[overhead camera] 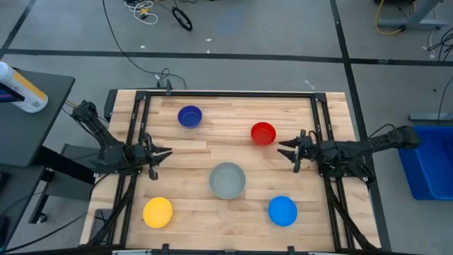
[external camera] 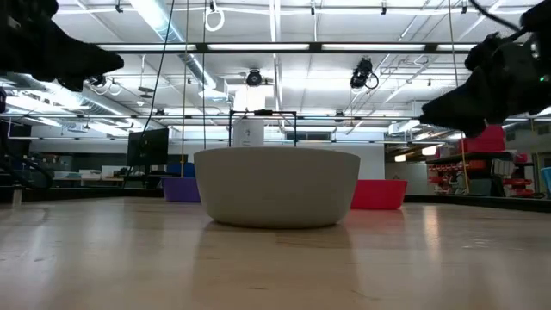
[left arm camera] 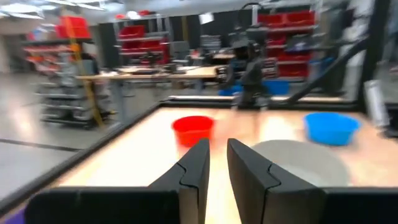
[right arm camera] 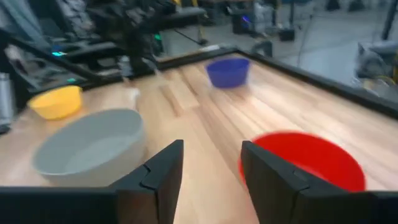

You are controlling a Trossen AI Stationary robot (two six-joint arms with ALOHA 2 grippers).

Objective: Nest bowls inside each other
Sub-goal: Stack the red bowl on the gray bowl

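Five bowls stand apart, each on its base, on the wooden table [overhead camera: 212, 149]: dark blue [overhead camera: 190, 117] at the far left, red [overhead camera: 263, 133] at the far right, grey [overhead camera: 228, 180] in the middle, yellow [overhead camera: 158, 212] at the near left, light blue [overhead camera: 282, 211] at the near right. My left gripper [overhead camera: 167, 153] hovers at the table's left side, level, with a narrow gap between its fingers [left arm camera: 217, 171] and nothing in it. My right gripper [overhead camera: 284, 150] hovers at the right side, just to the right of the red bowl [right arm camera: 305, 165]. It is open [right arm camera: 211, 168] and empty.
A dark metal frame [overhead camera: 226, 94] runs along the table's edges. A white bottle [overhead camera: 18, 88] lies on a side stand to the left, and a blue bin [overhead camera: 432, 166] stands to the right. Bare wood lies between the bowls.
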